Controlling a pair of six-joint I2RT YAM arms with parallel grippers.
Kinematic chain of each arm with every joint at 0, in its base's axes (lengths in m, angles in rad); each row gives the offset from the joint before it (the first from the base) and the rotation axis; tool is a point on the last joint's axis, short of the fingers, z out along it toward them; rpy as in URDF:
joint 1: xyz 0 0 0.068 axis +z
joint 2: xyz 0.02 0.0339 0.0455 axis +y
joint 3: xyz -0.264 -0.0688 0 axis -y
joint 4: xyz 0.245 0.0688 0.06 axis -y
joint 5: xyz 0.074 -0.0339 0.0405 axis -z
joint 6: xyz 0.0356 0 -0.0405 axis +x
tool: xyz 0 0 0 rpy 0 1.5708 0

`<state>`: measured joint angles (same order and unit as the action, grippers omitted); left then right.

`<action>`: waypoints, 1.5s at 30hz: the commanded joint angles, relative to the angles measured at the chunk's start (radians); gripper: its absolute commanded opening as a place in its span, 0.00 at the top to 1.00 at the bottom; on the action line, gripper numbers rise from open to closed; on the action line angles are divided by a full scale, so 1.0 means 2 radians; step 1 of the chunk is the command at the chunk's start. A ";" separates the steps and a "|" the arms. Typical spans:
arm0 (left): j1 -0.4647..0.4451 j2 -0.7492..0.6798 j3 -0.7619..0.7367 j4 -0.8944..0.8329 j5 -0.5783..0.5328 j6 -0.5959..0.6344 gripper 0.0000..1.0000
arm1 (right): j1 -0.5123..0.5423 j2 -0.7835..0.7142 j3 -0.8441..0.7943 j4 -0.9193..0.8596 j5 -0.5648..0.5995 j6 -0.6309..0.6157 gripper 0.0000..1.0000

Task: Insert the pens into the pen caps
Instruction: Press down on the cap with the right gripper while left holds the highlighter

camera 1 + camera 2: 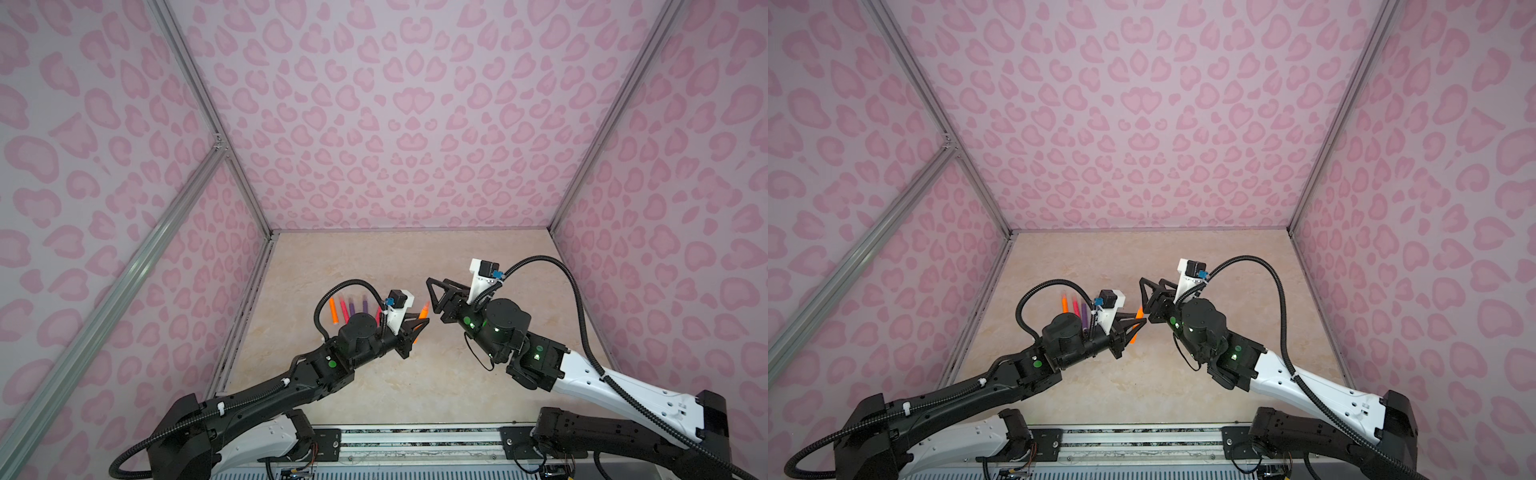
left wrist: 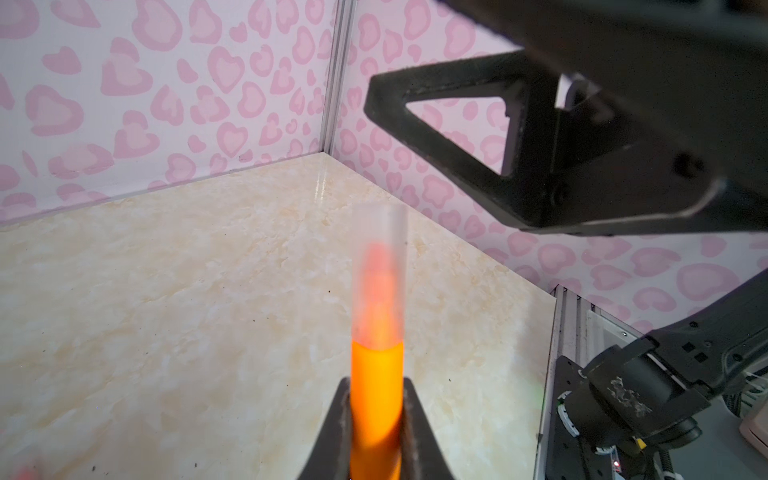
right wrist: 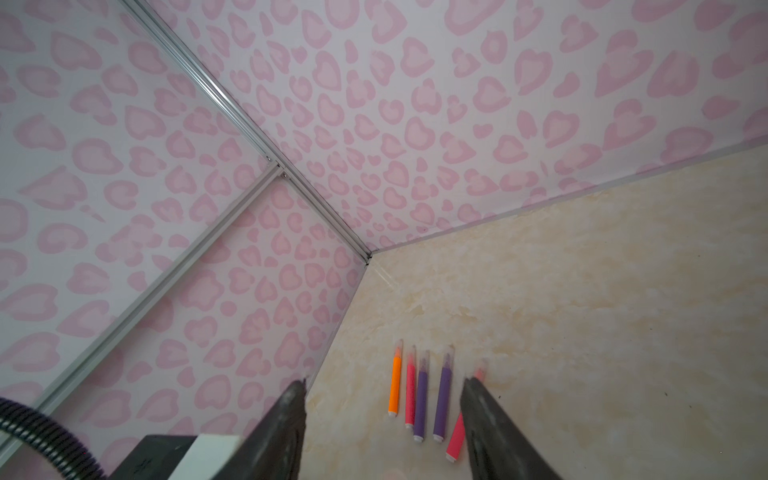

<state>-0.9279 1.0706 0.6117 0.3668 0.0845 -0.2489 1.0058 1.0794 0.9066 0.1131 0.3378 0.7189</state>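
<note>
My left gripper (image 2: 376,415) is shut on an orange pen (image 2: 376,395) and holds it above the table. A translucent pen cap (image 2: 379,270) sits over the pen's tip. In both top views the held orange pen (image 1: 424,311) (image 1: 1139,311) sticks up out of the left gripper (image 1: 419,328) (image 1: 1139,325). My right gripper (image 1: 432,297) (image 1: 1144,295) hangs just right of it, open and empty, not touching it. Several more pens (image 3: 422,399) lie in a row on the table, orange (image 3: 395,386), pink and purple, each with a clear cap (image 3: 398,347) on its tip.
The row of pens (image 1: 344,311) lies at the table's (image 1: 415,382) left, close to the left wall (image 1: 245,316) and partly behind my left wrist. Pink patterned walls close in the back and both sides.
</note>
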 commanded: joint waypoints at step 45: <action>0.000 -0.003 0.006 -0.006 -0.038 0.009 0.97 | 0.000 0.080 0.071 -0.103 -0.028 0.004 0.69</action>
<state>-0.9287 1.0634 0.6132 0.3355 0.0040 -0.2375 1.0058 1.2350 1.0447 -0.1081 0.2836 0.7292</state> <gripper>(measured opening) 0.170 0.309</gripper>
